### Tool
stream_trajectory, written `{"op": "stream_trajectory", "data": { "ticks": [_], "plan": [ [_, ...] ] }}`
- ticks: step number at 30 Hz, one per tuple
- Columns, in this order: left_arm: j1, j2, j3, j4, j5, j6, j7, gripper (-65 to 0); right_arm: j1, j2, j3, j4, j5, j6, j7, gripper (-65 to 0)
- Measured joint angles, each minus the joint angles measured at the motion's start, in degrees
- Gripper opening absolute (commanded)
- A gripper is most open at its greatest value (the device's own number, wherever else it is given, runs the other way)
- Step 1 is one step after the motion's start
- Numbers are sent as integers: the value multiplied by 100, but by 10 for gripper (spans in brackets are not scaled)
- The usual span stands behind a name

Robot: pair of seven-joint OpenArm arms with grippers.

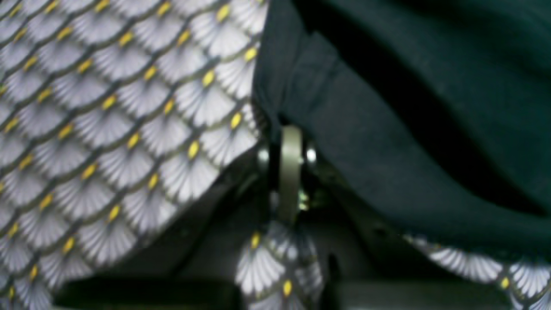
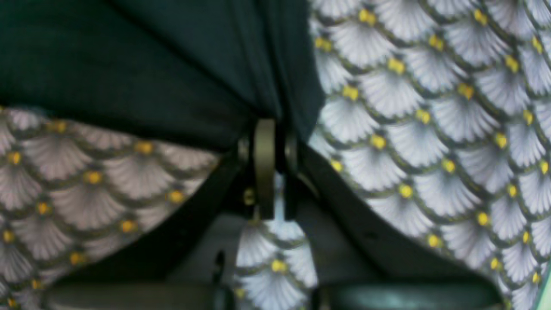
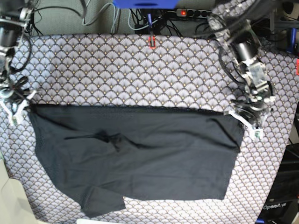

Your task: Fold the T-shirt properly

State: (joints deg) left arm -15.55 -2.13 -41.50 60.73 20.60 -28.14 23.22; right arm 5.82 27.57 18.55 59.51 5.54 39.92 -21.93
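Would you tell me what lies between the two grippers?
In the base view, the T-shirt's taut top edge spans from right gripper to left gripper.

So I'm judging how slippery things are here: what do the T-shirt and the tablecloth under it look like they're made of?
The T-shirt looks like a thin, matte black knit, probably cotton: it drapes in soft creases and shows no sheen. The tablecloth seems to be a printed woven cloth, grey fans with yellow dots, lying flat and smooth; whether it is coated cannot be told.
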Motion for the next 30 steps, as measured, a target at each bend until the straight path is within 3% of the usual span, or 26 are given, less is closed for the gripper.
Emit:
{"op": "stream_trajectory", "data": {
  "ticks": [14, 18, 30],
  "plan": [
    [870, 92, 13, 1266, -17, -131, 586, -650, -1519, -470, 772, 2256, 28, 33, -247, -645],
    [1119, 87, -28, 1600, 85, -629, 636, -650, -1816, -754, 1309, 2551, 37, 33, -227, -645],
    [1849, 85, -28, 2371, 22, -765, 629, -650, -2852, -1434, 1735, 3287, 26, 31, -195, -645]
  ]
}}
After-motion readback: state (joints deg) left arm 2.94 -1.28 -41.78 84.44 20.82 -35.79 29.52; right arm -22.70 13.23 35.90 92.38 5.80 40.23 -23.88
